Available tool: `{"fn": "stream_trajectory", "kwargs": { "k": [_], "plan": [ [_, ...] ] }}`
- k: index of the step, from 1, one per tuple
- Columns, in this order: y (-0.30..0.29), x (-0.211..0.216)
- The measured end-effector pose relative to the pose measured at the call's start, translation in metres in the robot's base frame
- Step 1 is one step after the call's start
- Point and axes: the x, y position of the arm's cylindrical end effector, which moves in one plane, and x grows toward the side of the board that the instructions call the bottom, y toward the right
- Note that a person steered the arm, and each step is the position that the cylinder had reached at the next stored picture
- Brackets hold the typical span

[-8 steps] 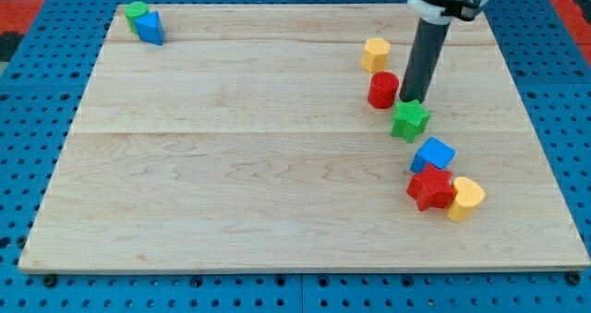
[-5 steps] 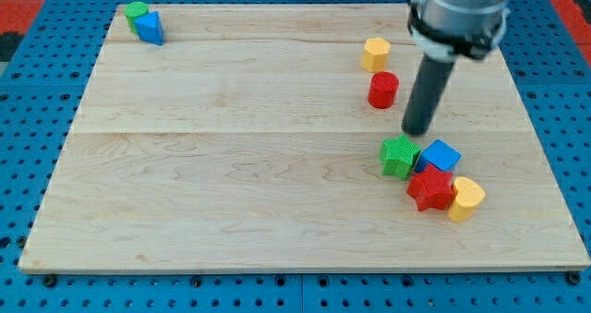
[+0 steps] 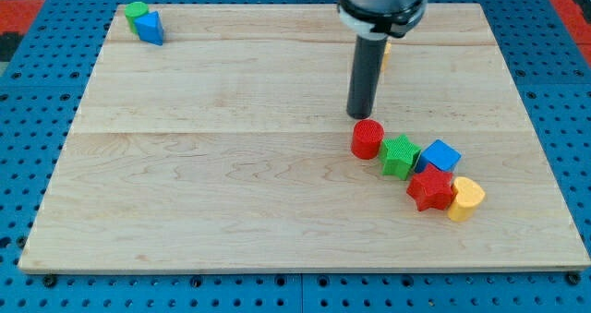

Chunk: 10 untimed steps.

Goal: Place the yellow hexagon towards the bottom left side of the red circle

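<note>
Yellow hexagon (image 3: pixel 387 49) sits near the view's top, mostly hidden behind the rod, only a sliver showing on the rod's right side, so its exact pose is hard to call. Red circle (image 3: pixel 367 138) is lower down, well apart from it, near the board's middle-right. My tip (image 3: pixel 358 116) sits just above the red circle in the view, close to it; touching or not, can't tell. No jaws on this rig, just the rod, so nothing to report as open or closed. Task status as I read it: not done, the hexagon is up and to the right of the red circle, and it needs to end at the circle's bottom left, so the push is mostly down the view and a bit left. Likely need to get the tip round to the far side of the hexagon and drive it down past the circle. Green star (image 3: pixel 399 156) touches the red circle's right side, then blue cube (image 3: pixel 440 155), red star (image 3: pixel 430 187) and yellow heart (image 3: pixel 465 198) bunch up toward the view's bottom right. Top-left corner holds a green block (image 3: pixel 137 10) against a blue block (image 3: pixel 150 27), shapes unclear. No containers anywhere, everything lies flat on the wooden board (image 3: pixel 203 193)
</note>
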Motion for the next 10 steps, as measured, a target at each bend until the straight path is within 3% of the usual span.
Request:
{"fn": "stream_trajectory", "kwargs": {
  "k": [1, 2, 4, 5, 6, 7, 9, 10],
  "plan": [
    [0.029, 0.037],
    [0.023, 0.004],
    [0.110, -0.106],
    [0.061, -0.150],
    [-0.007, -0.108],
    [-0.035, -0.034],
    [-0.008, 0.056],
    [-0.073, 0.031]
  ]
}}
